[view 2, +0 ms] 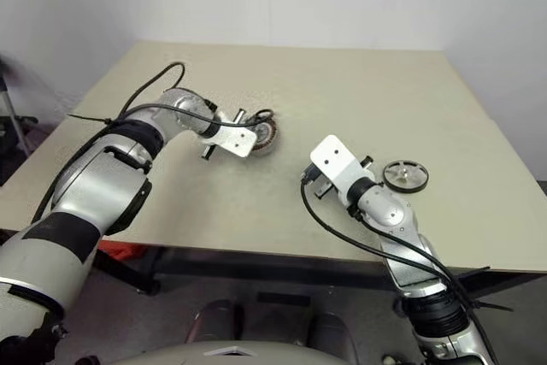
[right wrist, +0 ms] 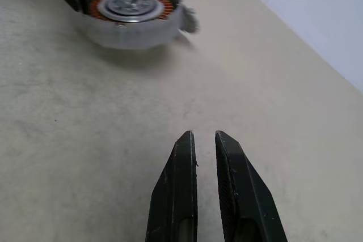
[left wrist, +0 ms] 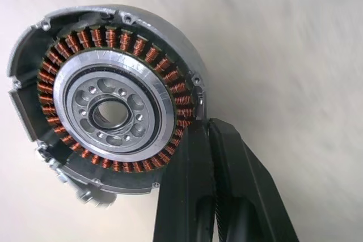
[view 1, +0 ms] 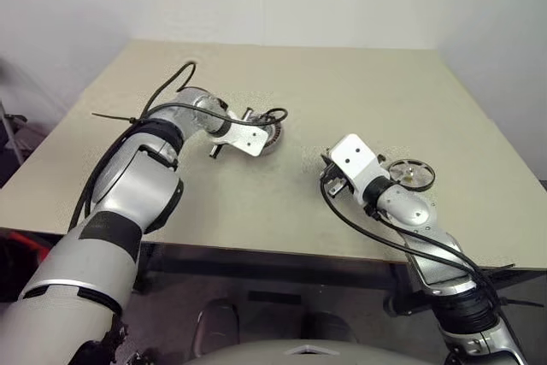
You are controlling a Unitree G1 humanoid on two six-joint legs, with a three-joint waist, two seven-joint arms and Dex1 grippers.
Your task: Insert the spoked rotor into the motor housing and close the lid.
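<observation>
Left gripper [left wrist: 205, 134] jaws pinch motor housing [left wrist: 108, 106] rim.

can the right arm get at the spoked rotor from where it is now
Probably yes. The spoked rotor lies flat on the table beside the right claw, which is empty, nothing between them.

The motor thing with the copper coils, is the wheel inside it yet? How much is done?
Not yet. The motor housing is still empty in the middle, so nothing is finished. Right now the left gripper is shut on the housing's edge. The spoked rotor lies on the table beside the right arm, and the right gripper holds nothing. Left to do: put the rotor in, then close the lid.
</observation>
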